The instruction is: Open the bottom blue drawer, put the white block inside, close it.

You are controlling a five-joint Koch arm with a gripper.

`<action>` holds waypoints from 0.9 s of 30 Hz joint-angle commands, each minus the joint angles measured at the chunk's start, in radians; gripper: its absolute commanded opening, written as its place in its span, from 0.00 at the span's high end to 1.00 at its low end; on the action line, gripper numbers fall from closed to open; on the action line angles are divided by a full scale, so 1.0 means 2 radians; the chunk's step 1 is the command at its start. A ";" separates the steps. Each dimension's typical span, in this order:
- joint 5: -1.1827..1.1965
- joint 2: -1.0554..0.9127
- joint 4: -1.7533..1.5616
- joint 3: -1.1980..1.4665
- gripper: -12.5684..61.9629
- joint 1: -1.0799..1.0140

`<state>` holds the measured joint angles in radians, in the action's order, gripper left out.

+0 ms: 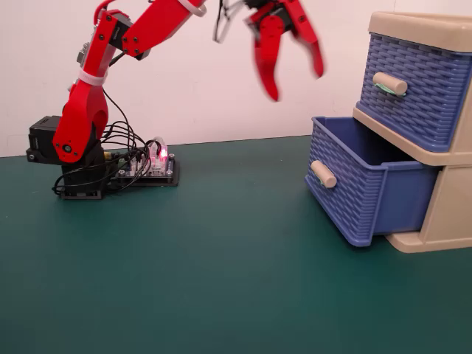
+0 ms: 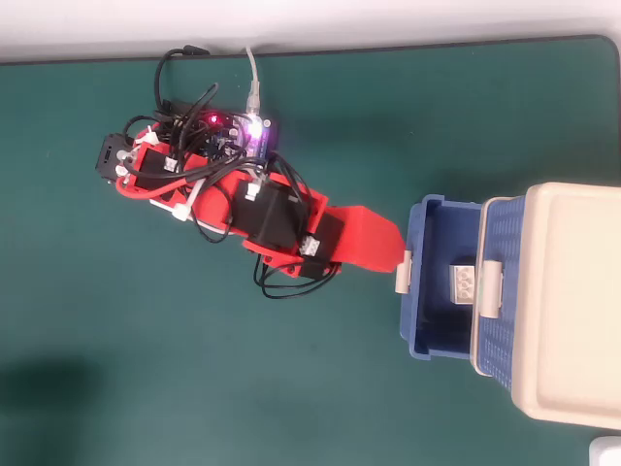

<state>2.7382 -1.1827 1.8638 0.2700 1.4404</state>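
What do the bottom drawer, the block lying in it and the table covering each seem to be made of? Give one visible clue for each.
Bottom blue drawer: probably moulded plastic, its basket-weave pattern too regular for real wicker. White block: likely hard plastic, with round studs on top. Table covering: a dark green matte mat, perhaps rubber or vinyl; no glare shows.

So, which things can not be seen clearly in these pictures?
- The white block: in the fixed view the bottom blue drawer wall hides it; only the overhead view shows it.
- The gripper: blurred in the fixed view; overhead, the arm covers its fingertips.
- The cabinet: right edge cuts it off in both views.
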 commanded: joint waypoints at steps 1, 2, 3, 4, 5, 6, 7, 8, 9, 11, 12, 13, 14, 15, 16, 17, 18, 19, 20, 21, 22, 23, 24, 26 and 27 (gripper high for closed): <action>-0.041 -0.018 0.025 0.000 0.38 0.005; -0.046 -0.012 0.024 0.010 0.38 0.005; -0.050 -0.007 0.024 0.018 0.38 0.004; -0.054 -0.003 0.024 0.027 0.38 0.004; -0.057 0.000 0.024 0.031 0.38 0.004; -0.056 0.007 0.023 0.035 0.38 0.003; -0.055 0.015 0.023 0.035 0.38 0.002; -0.053 0.025 0.022 0.035 0.38 0.002; -0.051 0.034 0.021 0.032 0.38 0.002; -0.049 0.048 0.015 0.031 0.38 0.002; -0.049 0.056 0.008 0.031 0.38 0.001; -0.049 0.064 -0.003 0.031 0.38 0.001; -0.050 0.073 -0.016 0.031 0.37 0.001; -0.050 0.084 -0.037 0.030 0.37 0.000; -0.050 0.089 -0.054 0.031 0.37 -0.001; -0.050 0.094 -0.071 0.031 0.37 -0.001; -0.050 0.099 -0.088 0.031 0.37 -0.001; -0.050 0.107 -0.111 0.031 0.37 -0.001; -0.050 0.110 -0.129 0.030 0.37 -0.001; -0.050 0.113 -0.146 0.030 0.37 -0.001; -0.051 0.114 -0.162 0.030 0.37 -0.001; -0.051 0.116 -0.181 0.030 0.37 0.000; -0.051 0.117 -0.195 0.031 0.37 0.000; -0.050 0.123 -0.219 0.030 0.37 0.000; -0.050 0.129 -0.238 0.030 0.37 0.001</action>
<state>2.6338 -0.9020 1.4880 0.3497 1.4281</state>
